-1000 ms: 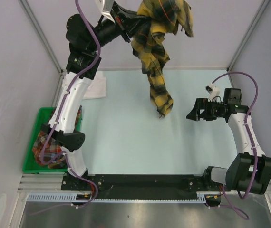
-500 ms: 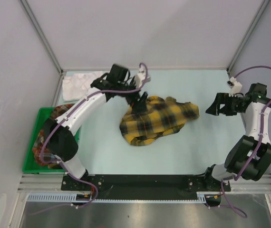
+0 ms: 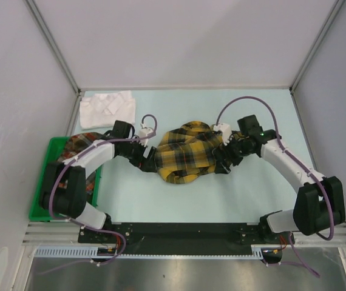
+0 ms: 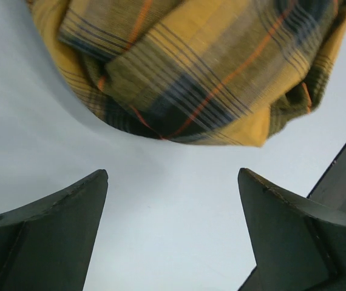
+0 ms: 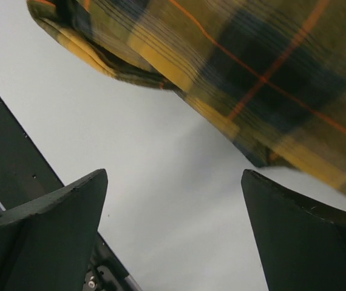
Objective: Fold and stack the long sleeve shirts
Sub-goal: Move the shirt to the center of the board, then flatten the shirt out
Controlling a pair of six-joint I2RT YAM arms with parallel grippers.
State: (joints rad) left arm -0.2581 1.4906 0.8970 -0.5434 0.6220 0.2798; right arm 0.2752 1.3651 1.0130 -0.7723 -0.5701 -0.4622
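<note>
A yellow-and-black plaid shirt (image 3: 188, 153) lies crumpled in a heap at the middle of the table. My left gripper (image 3: 149, 159) is low at the heap's left edge and open. In the left wrist view the plaid cloth (image 4: 191, 66) lies just beyond the gripper (image 4: 173, 176), with only bare table between the fingers. My right gripper (image 3: 224, 161) is at the heap's right edge, also open. In the right wrist view the shirt (image 5: 252, 66) lies ahead of the gripper (image 5: 176, 176) and nothing is between the fingers. A white shirt (image 3: 106, 109) lies folded at the back left.
A green bin (image 3: 38, 200) stands at the left edge beside the left arm, with red-orange plaid cloth (image 3: 81, 144) in it. Grey walls close off the back and both sides. The black mounting rail (image 3: 179, 233) runs along the near edge.
The left gripper opened and dropped the yellow plaid shirt from high at the back onto the table. Both arms have since come down low to the heap's two sides.
</note>
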